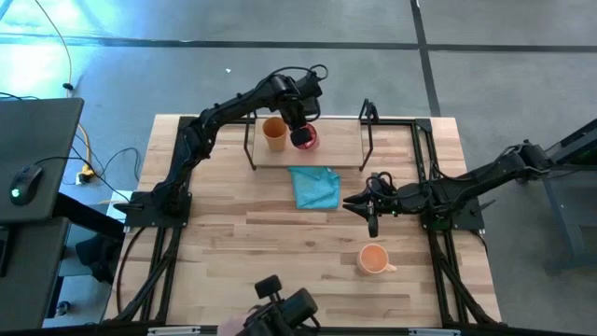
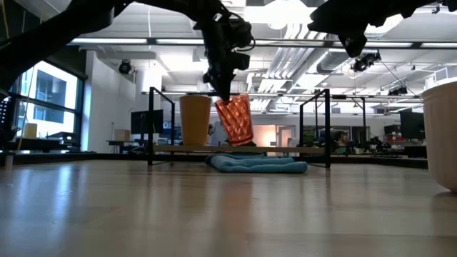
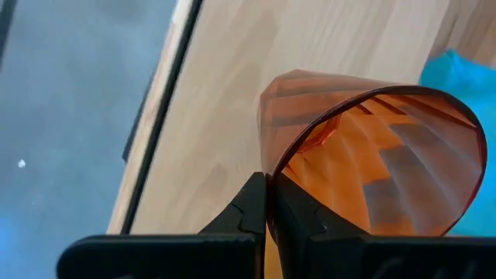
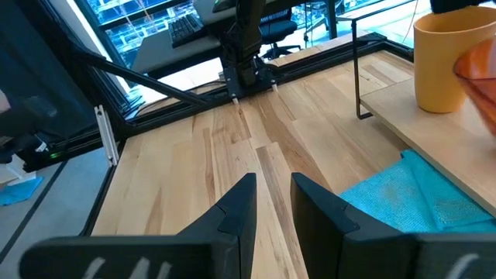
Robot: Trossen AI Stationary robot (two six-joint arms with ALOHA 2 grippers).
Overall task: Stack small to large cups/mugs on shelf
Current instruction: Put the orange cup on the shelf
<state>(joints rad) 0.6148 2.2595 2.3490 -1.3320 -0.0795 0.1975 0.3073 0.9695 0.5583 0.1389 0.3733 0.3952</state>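
On the shelf (image 1: 336,149): mustard-tan tumbler (image 1: 274,133) upright at its left end, beside it the dark red ribbed cup (image 1: 305,138), tilted, its rim pinched by the left gripper (image 1: 300,133); blue cloth (image 1: 314,187) in front; right gripper (image 1: 371,211), fingers slightly apart and empty, beyond the cloth; orange mug (image 1: 373,259) nearest the front.

high: top-down | low: table-level | both share shelf (image 1: 308,154)
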